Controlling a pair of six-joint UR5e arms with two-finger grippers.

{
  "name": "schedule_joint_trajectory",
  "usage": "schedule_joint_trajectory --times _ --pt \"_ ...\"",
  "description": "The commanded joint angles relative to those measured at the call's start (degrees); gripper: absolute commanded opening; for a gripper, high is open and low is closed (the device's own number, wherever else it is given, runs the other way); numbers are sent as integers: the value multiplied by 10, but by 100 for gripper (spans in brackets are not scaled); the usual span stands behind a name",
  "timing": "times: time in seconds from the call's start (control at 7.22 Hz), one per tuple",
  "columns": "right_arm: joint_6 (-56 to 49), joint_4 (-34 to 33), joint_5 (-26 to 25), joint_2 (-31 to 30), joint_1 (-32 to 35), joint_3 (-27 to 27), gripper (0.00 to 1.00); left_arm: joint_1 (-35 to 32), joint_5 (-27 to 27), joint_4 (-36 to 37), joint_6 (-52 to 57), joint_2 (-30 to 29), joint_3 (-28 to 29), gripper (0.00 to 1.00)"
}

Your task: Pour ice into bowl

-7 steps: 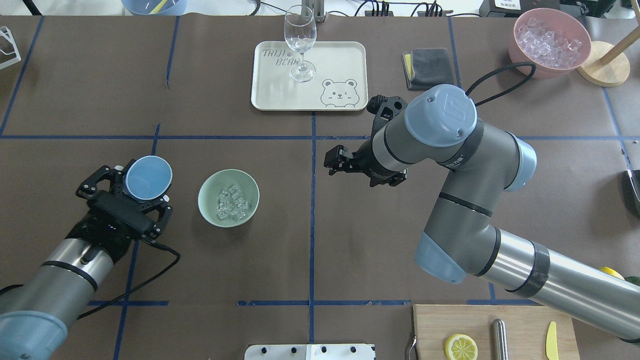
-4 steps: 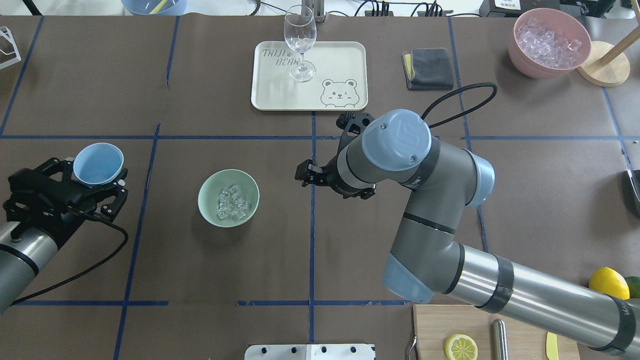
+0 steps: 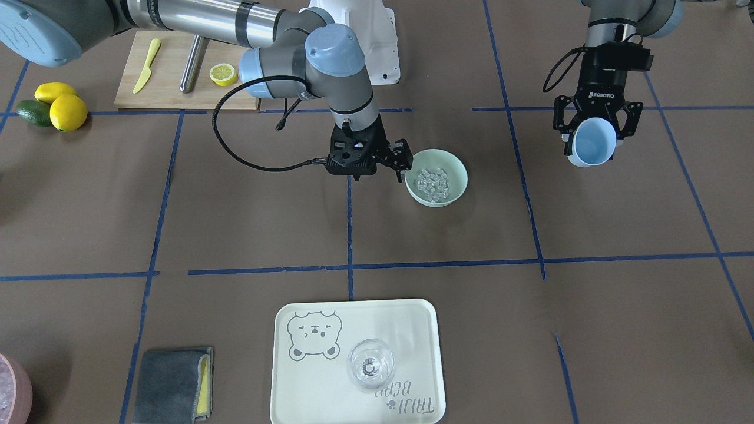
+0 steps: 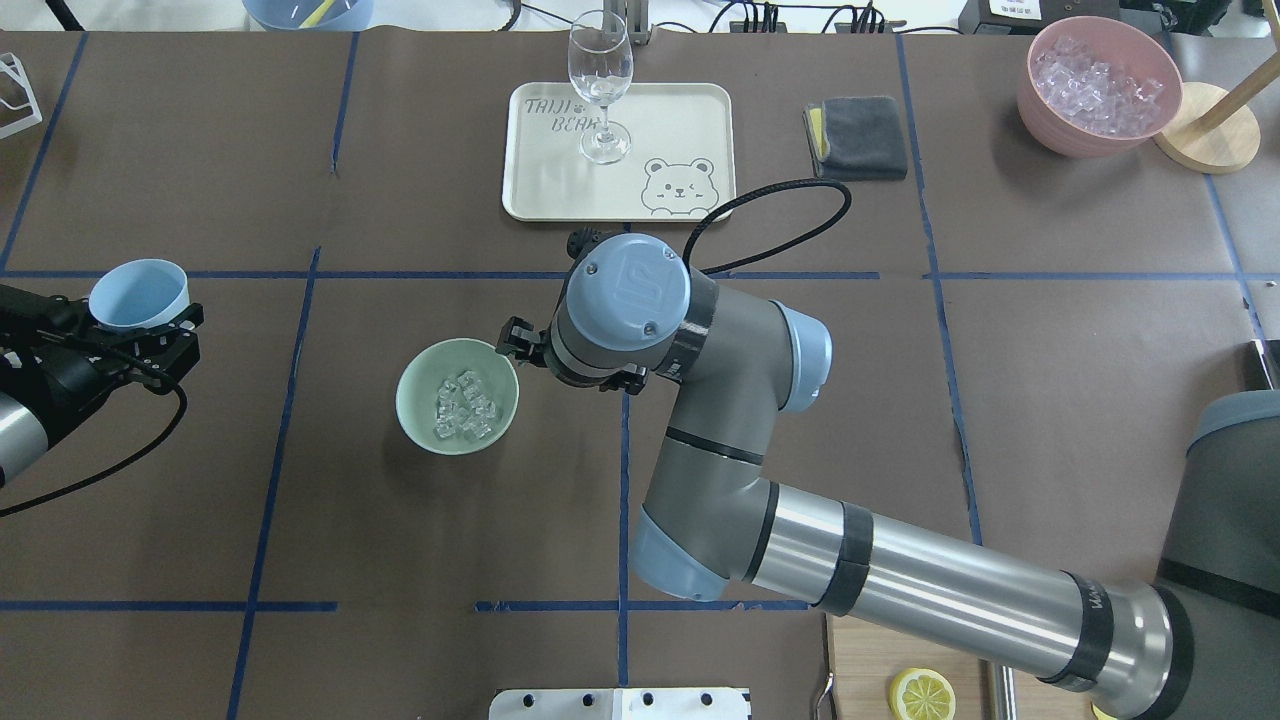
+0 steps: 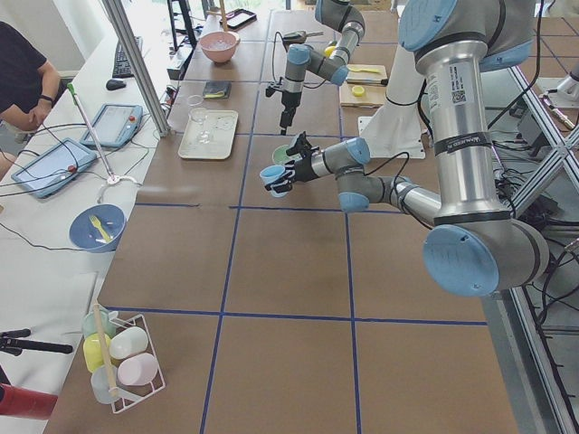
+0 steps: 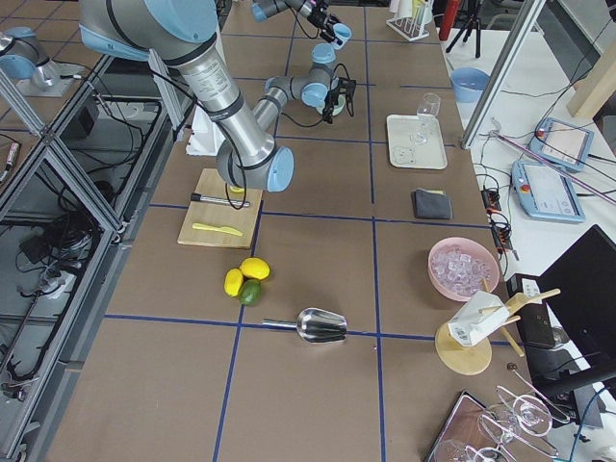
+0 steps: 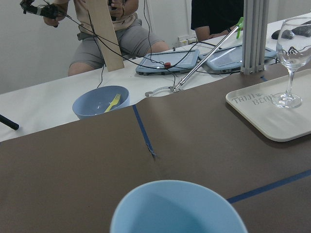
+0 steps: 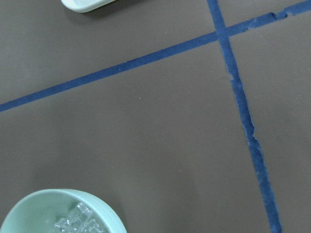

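Ice (image 4: 462, 408) lies in a little heap at the bottom of the green bowl (image 4: 405, 405). The bowl sits just beside the right pincer (image 3: 370, 160), on the side that faces the left pincer (image 3: 594, 136). The right pincer hangs low by the bowl's rim with its two fingers spread apart, and it has nothing in it. The left pincer is well apart from the bowl. Its fingers are closed round the blue cup (image 4: 138, 293), which it holds mouth mostly up, and the part of the cup's inside that shows looks empty. So the pouring looks done to me. The ice cubes are small, hard and clear. I think they are wet and very slippery, so a pincer that squeezes one would likely make it shoot out. Each cube is light, but they would slide and rattle about if the bowl tips. It is better to take hold of the bowl and not the ice. The bowl has smooth plain sides and no handle, so it can slip too. It looks stiff and not heavy. I think the best place to grab is the rim next to the right pincer, with one finger inside the wall and one outside, keeping the bowl flat so no cube jumps out.
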Motion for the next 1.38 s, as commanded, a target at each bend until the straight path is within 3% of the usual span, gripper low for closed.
schedule_joint_trajectory --times 0.0,0.42,0.55,0.69,0.83,1.11,1.25 --pt "0 -1 -6 39 -12 -42 100 -20 -17 -119 -6 7 73 0" --pt "-1 0 -22 64 -40 -98 100 -29 -17 -127 -6 8 81 0" --pt "0 0 -23 65 -42 -100 86 -32 -18 -127 -5 11 81 0" --pt "0 0 -23 65 -42 -102 19 -33 -18 -127 -6 15 81 0" --pt "-1 0 -22 69 -42 -102 0 -34 -17 -140 -45 15 103 0" --pt "-5 0 -22 74 -41 -100 0 -34 -16 -268 -83 15 203 0" --pt "-5 0 -22 76 -41 -99 0 -34 -13 -275 -86 15 212 0"
